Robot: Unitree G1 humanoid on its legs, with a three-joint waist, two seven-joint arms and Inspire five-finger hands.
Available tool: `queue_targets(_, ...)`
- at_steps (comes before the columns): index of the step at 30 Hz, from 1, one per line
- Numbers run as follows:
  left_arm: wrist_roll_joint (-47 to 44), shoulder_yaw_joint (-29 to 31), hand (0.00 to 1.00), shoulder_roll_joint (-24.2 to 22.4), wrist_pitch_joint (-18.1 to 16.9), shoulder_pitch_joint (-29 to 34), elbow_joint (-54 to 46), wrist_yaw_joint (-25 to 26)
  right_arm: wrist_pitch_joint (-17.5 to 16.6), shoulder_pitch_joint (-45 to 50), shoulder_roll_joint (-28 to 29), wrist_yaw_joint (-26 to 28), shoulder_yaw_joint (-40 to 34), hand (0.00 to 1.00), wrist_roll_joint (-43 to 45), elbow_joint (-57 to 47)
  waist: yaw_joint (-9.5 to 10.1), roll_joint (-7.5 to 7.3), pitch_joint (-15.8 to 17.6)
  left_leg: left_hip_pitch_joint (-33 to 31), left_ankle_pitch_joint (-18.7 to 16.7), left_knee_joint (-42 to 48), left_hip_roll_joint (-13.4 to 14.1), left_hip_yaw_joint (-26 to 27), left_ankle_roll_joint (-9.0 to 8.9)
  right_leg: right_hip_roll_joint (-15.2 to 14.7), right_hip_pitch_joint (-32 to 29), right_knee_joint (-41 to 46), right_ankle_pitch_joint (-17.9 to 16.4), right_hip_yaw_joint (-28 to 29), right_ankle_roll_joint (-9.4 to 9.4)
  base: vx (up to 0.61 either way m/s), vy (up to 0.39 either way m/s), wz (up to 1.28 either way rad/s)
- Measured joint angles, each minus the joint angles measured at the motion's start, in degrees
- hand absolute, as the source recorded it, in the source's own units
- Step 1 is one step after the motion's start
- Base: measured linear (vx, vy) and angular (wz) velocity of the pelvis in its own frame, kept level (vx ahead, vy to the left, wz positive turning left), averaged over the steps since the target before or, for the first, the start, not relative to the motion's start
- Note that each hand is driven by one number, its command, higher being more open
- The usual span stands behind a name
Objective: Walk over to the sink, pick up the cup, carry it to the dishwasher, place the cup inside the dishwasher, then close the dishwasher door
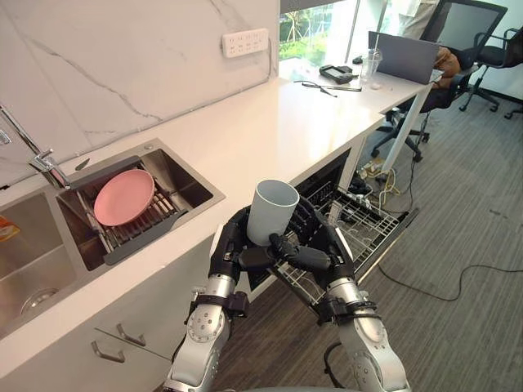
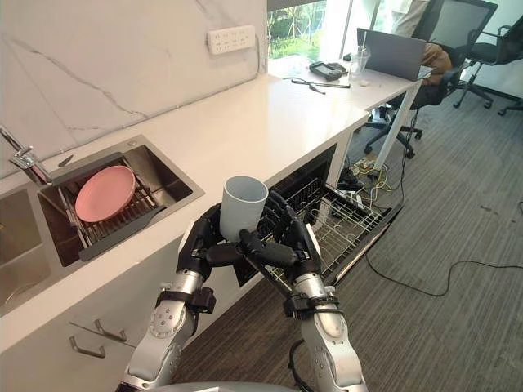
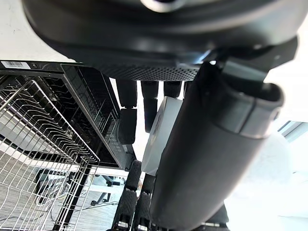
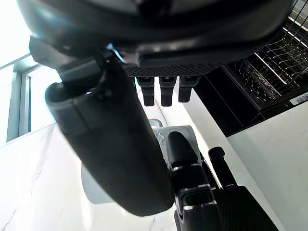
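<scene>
L hand (image 1: 230, 251) curled round cup (image 1: 272, 211), R hand still open beside it, thumbs across its front. Cup upright, in the air betw. them, just off counter (image 1: 270, 122) edge, near open dishwasher (image 1: 324, 176) w/ rack (image 1: 372, 224) out. Plate (image 1: 124, 197) in sink (image 1: 176, 175).

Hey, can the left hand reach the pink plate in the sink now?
Probably not: the left hand is curled round the pale grey cylindrical cup, not yet gripped by the right hand, so it isn't free; the round pink plate lies uncovered.
</scene>
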Motion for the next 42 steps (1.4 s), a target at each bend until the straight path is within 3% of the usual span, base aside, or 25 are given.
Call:
queue_targets(8,-1.2,-1.2,0.30,0.0,0.0,0.0,3.2,-0.1,0.3,-0.1,0.3,-0.7,1.0,0.90,-0.5,0.0,0.09,-1.15,-0.9,0.0,0.2,0.0,-0.1,-0.1,0.00,-0.1,0.0,0.0,0.1,0.0,-0.01,-0.02,-0.009,0.00)
queue_targets(31,1.7,-1.6,0.30,0.7,0.0,0.0,5.3,-0.7,0.3,-0.5,0.1,-0.8,1.6,0.90,-4.5,0.0,0.10,-1.34,-2.3,0.5,1.3,-2.0,-0.4,-0.4,-0.02,-0.2,-0.1,-0.3,0.2,-0.3,-0.04,0.00,-0.003,0.00)
queue_targets(32,1.9,-1.7,0.30,1.0,0.0,0.0,5.3,-0.7,0.3,-0.5,0.1,-0.8,1.6,0.30,-5.0,0.0,0.09,-1.34,-2.3,0.5,1.3,-2.0,-0.5,-0.4,-0.01,-0.3,-0.1,-0.3,0.2,-0.3,-0.03,0.00,0.000,0.00)
queue_targets(42,2.9,-1.9,0.30,2.3,0.2,-0.1,5.2,-1.1,0.8,-2.3,-1.4,-0.6,0.6,0.30,-6.9,2.1,0.08,-1.44,-2.4,0.3,1.3,-1.9,-0.6,-0.3,-0.01,-0.4,-0.3,-0.3,0.2,-0.3,0.07,0.00,0.000,0.00)
